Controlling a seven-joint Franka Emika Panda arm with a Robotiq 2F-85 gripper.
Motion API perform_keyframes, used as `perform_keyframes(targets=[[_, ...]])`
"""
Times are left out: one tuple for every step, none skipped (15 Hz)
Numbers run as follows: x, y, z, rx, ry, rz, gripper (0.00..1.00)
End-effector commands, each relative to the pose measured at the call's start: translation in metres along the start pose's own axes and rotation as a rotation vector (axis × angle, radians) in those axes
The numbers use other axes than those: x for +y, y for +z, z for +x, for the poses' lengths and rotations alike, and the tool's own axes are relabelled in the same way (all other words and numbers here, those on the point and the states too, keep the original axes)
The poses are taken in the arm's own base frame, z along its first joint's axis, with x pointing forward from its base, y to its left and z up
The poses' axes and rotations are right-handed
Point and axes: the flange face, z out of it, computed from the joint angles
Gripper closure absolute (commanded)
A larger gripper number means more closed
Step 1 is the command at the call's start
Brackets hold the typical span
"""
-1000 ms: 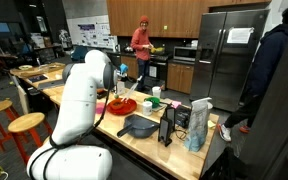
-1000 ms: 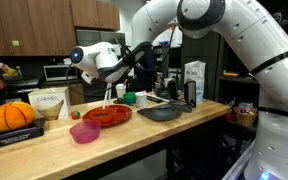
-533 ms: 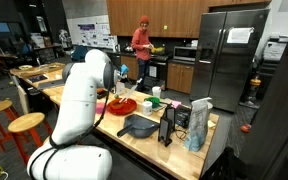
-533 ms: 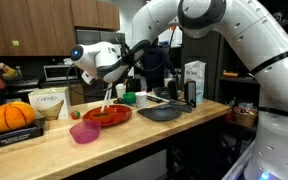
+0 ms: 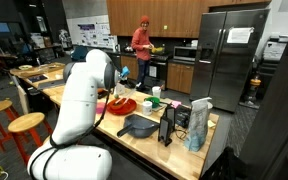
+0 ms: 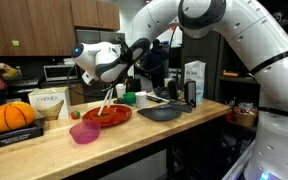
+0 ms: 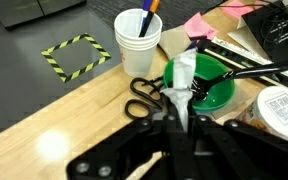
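gripper (image 7: 181, 104) closed on a white utensil (image 7: 183, 75) — jaws pinch its lower end at bottom centre of the wrist view, and it runs straight up the frame. utensil's far end overlaps the left edge of a green dish (image 7: 219, 90), right of centre. black scissors (image 7: 144, 92) just left of the utensil, flat on the wooden counter (image 7: 64, 125). white cup (image 7: 137, 42) with a blue-tipped pen in it at top centre. pink thing (image 7: 198, 22) near it, toward the upper right. thin black tool (image 7: 246, 72) lies across the dish toward the right edge. yellow-black tape square (image 7: 76, 52) on the floor, upper left.

in an exterior view, same grip seen left of centre — utensil slants down toward a red plate (image 6: 114, 117); cannot tell if the tip touches it. pink bowl (image 6: 84, 132) just in front of the plate, lower left of it. grey pan (image 6: 162, 114) to the plate's right. orange ball (image 6: 12, 115) at far left, well apart.
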Motion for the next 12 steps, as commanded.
perform_keyframes(targets=[[-0.008,-0.005,-0.007,0.002,0.007,-0.01,0.98],[-0.008,-0.005,-0.008,-0.004,0.008,-0.014,0.98],[-0.007,-0.006,-0.009,-0.012,0.005,-0.02,0.98],[-0.007,-0.006,-0.01,-0.022,0.005,-0.028,0.98],[-0.006,-0.007,-0.012,-0.029,0.005,-0.033,0.98],[-0.006,-0.007,-0.013,-0.037,0.006,-0.038,0.98],[-0.005,-0.008,-0.015,-0.044,0.005,-0.041,0.98],[-0.005,-0.009,-0.016,-0.049,0.003,-0.045,0.98],[-0.005,-0.009,-0.018,-0.056,0.002,-0.048,0.98],[-0.005,-0.01,-0.019,-0.061,0.003,-0.05,0.98],[-0.004,-0.01,-0.02,-0.065,0.004,-0.052,0.98],[-0.004,-0.011,-0.022,-0.071,0.005,-0.057,0.98]])
